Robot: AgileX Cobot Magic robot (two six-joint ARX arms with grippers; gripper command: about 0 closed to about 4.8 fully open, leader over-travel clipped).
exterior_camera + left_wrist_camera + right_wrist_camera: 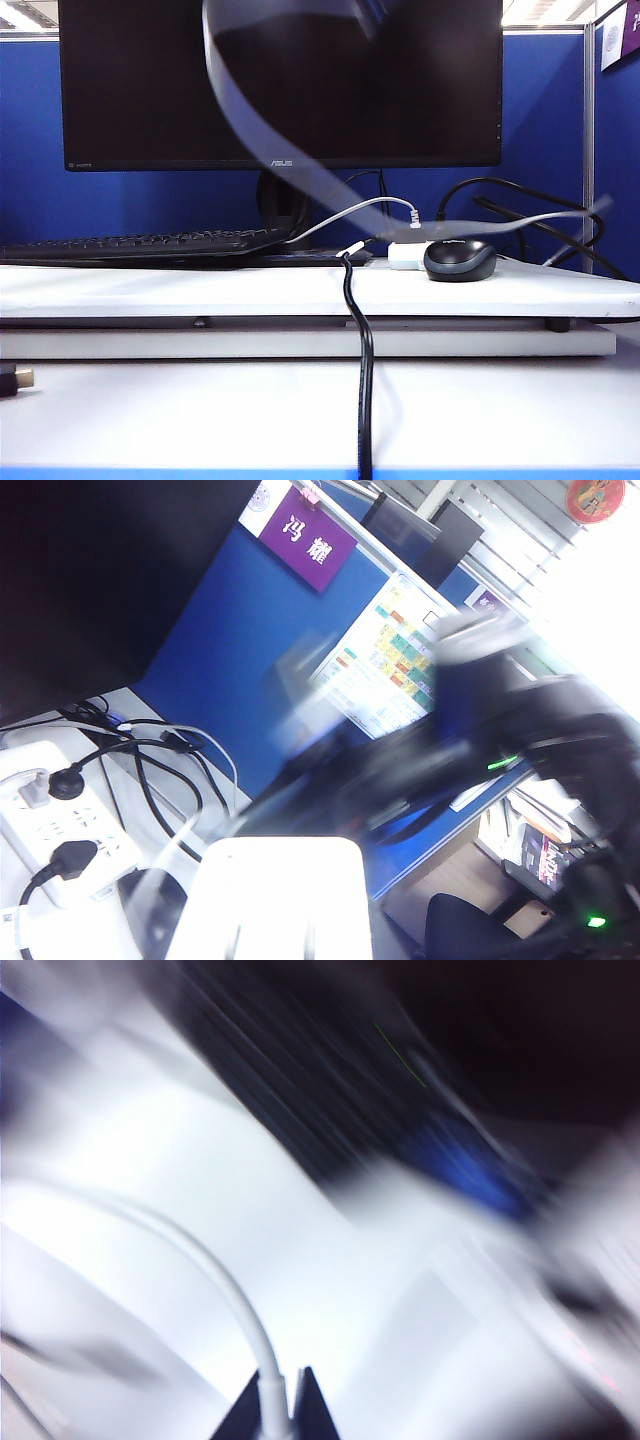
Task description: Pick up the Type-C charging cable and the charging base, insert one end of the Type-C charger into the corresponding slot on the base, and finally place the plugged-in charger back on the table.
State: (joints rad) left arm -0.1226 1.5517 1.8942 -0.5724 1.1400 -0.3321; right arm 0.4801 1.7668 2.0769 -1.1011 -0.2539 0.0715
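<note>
My left gripper (275, 925) is shut on the charging base (285, 885), a white block that fills the space at its jaws; its slot is hidden. My right gripper (283, 1405) is shut on the white plug end of the Type-C charging cable (215, 1285), which arcs away from the dark fingertips (308, 1400). The right arm (470, 730) shows as a dark blur just beyond the base. In the exterior view the cable (262, 120) is a blurred white band hanging in front of the monitor, above the table (200, 290). Neither gripper shows clearly there.
A monitor (150, 80), keyboard (140, 243), black mouse (460, 260) and a flat white box (405, 255) stand on the table. A thick black cable (364, 380) runs down its front. A short white cord (360, 208) arches behind. A power strip (50, 825) with black plugs lies near the left gripper.
</note>
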